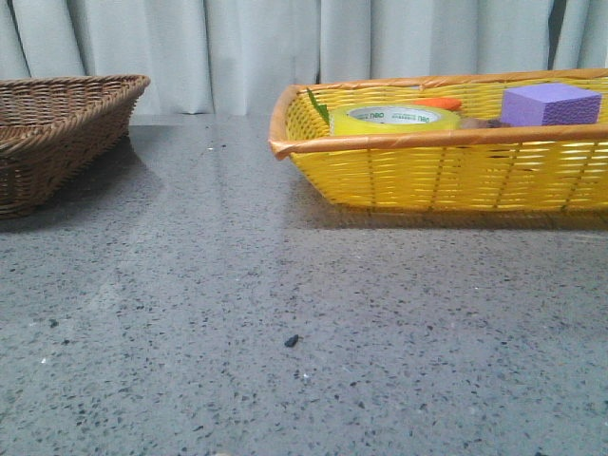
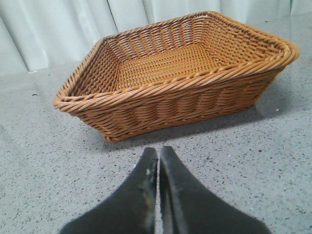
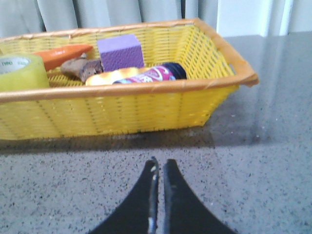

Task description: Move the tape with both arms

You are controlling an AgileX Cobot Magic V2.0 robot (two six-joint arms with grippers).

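The table is a grey speckled slab with two baskets on it, well apart. The yellow basket on the right holds every loose item; the brown basket on the left holds nothing that shows in the left wrist view. Judging by this layout, the task has not begun: the tape is not yet lifted, passed between arms, or set down on the other side.

The tape lies flat in the yellow basket, toward its left end, with a purple block, an orange object, a brown lump and a bottle beside it.

The left gripper hangs over bare table just short of the brown basket, jaws pressed together and holding nothing. The right gripper hangs near the yellow basket's front wall, likewise clenched on nothing. Neither arm shows in the front view.

The right arm is probably the one to fetch the tape first.
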